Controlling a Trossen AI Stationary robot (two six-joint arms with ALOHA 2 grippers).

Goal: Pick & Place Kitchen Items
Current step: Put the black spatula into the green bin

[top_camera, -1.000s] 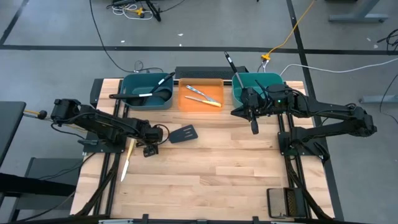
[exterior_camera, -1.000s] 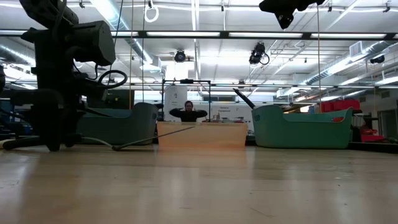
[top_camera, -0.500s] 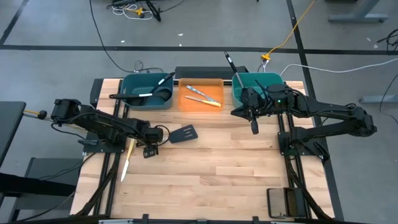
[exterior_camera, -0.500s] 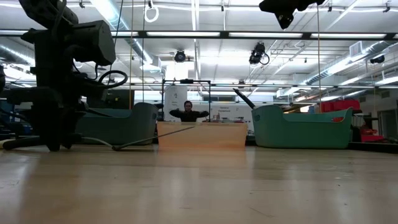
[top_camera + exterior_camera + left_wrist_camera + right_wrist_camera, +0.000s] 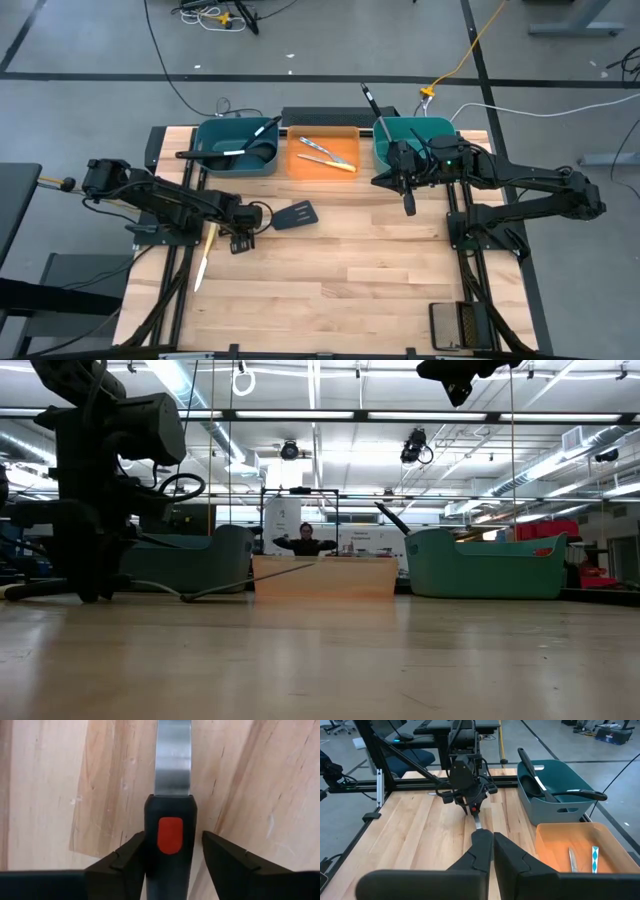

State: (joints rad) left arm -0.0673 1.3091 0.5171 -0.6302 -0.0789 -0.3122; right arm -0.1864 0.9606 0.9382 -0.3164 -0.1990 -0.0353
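A black slotted spatula [image 5: 297, 214] lies flat on the table. Its black handle with a red spot [image 5: 170, 835] runs between the fingers of my left gripper [image 5: 172, 842], which points down at it and is open. The fingers stand close on either side, and a sliver of table shows beside one. My left gripper also shows in the high view [image 5: 250, 220] and the right wrist view [image 5: 472, 809]. My right gripper [image 5: 408, 203] is shut and empty, above the table in front of the right teal bin [image 5: 412, 135]. A yellow-handled knife [image 5: 205, 255] lies on the table's left.
The left teal bin [image 5: 215, 160] holds black ladles and a spatula. The orange bin [image 5: 345, 140] holds a knife and another piece of cutlery. A black utensil handle [image 5: 370, 100] sticks out of the right teal bin. The table's near half is bare wood [image 5: 330, 290]. A person [image 5: 303, 540] is far behind the table.
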